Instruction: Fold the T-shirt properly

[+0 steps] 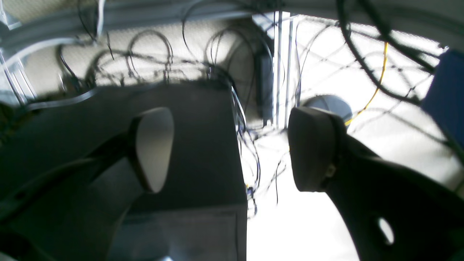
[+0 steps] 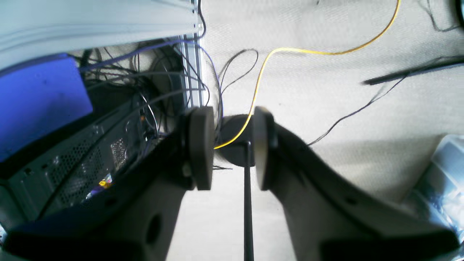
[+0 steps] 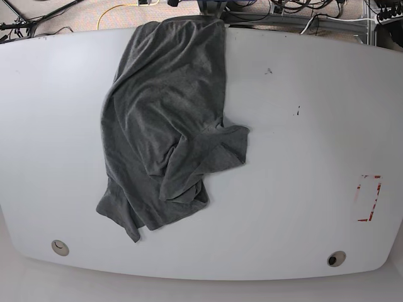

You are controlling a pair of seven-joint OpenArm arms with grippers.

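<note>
The T-shirt (image 3: 164, 113) is a dark grey cloth lying crumpled on the left-centre of the white table (image 3: 302, 189). It runs from the far edge down toward the front left, with one sleeve bunched out to the right. Neither arm shows in the base view. In the left wrist view my left gripper (image 1: 232, 148) is open wide, empty, over floor and cables. In the right wrist view my right gripper (image 2: 231, 148) has its jaws a narrow gap apart with nothing between them. The T-shirt appears in neither wrist view.
A red corner marking (image 3: 368, 198) sits near the table's right edge. Two round holes (image 3: 60, 246) (image 3: 335, 258) lie along its front. Below the grippers are tangled cables, a yellow cable (image 2: 261, 72), a dark computer case (image 2: 72, 163) and a blue panel (image 2: 40, 105).
</note>
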